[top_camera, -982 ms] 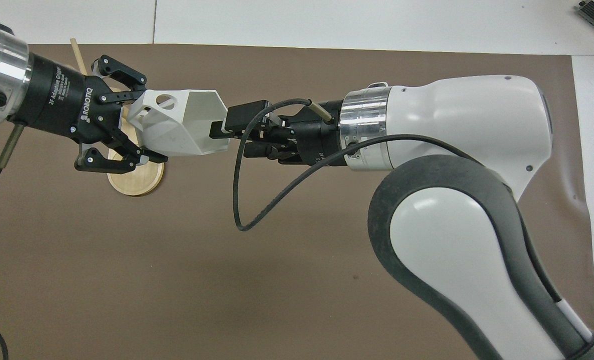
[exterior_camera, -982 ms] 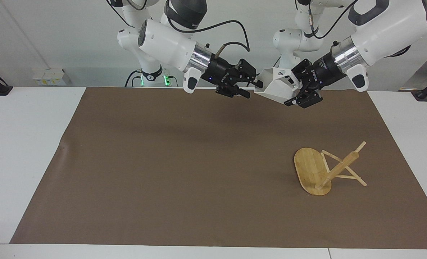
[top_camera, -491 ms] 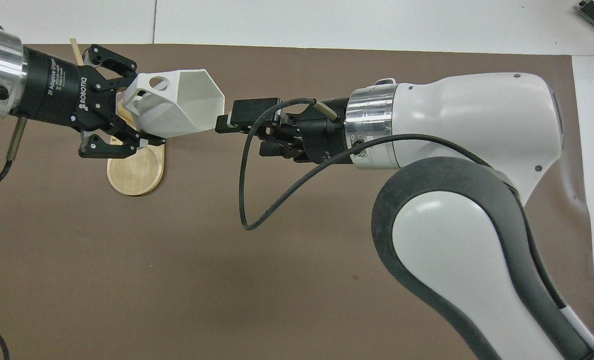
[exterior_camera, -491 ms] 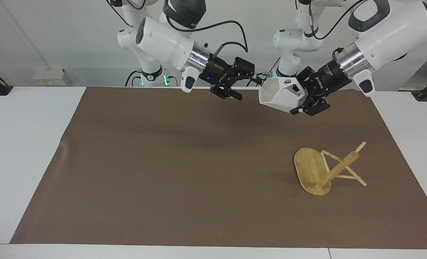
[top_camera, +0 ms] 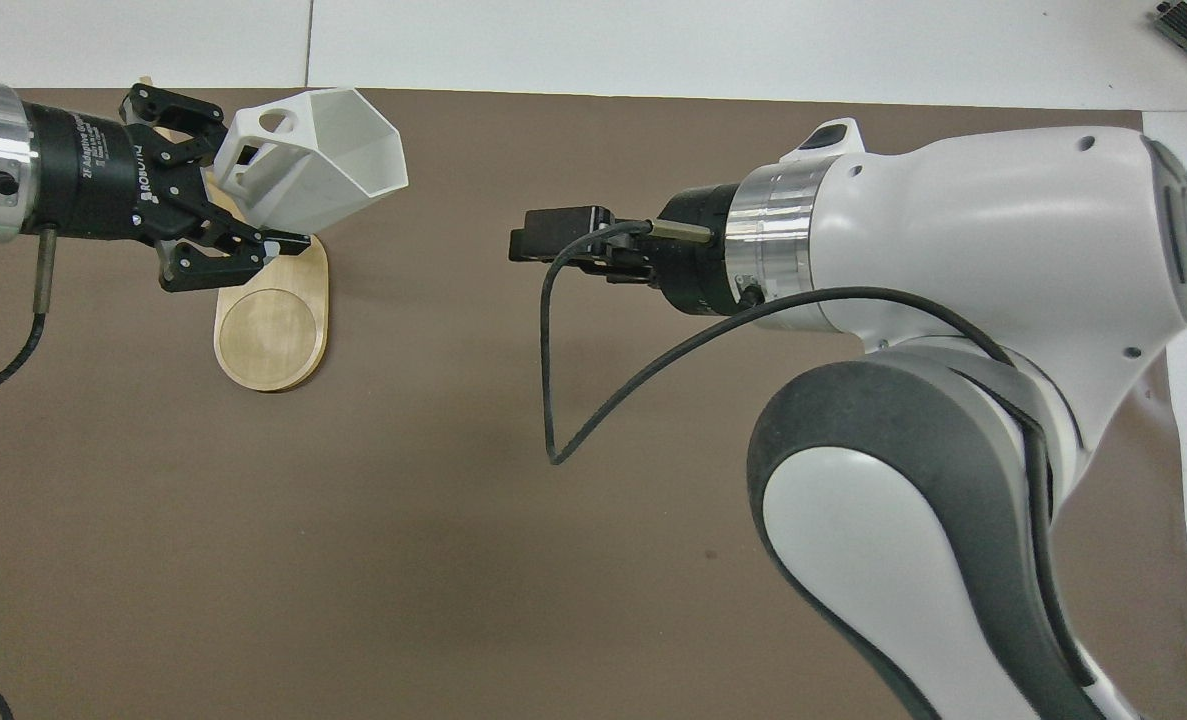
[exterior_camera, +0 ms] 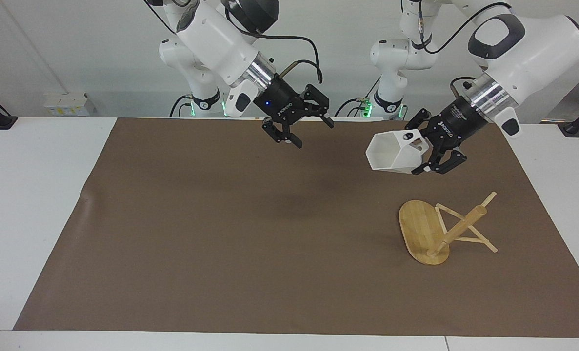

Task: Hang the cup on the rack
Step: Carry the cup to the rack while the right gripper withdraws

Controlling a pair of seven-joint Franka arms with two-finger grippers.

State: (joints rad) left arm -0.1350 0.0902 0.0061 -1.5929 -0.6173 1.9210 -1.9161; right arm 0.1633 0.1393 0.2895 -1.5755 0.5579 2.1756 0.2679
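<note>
So far, only the first part looks done. The left end effector (exterior_camera: pixel 428 155) is pinching the cup (exterior_camera: pixel 395 153) by its handle end, up in the air at the right of the facing picture. The cup is tipped on its side, with its open mouth pointing toward the middle of the picture. It hangs over the brown mat, just above the rack (exterior_camera: pixel 444 229) in that picture and not touching it.

The rack stands on the surface at the lower right, with its post (exterior_camera: pixel 457 230) leaning and thin pegs (exterior_camera: pixel 469 240) sticking out. No cup is on any peg yet.

The right end effector (exterior_camera: pixel 306 127) is at the upper middle, spread wide and holding nothing. It is moving away from the cup over the mat.

What is left, I think: bring the cup down, slip the hole in its handle over a peg, then let go.
</note>
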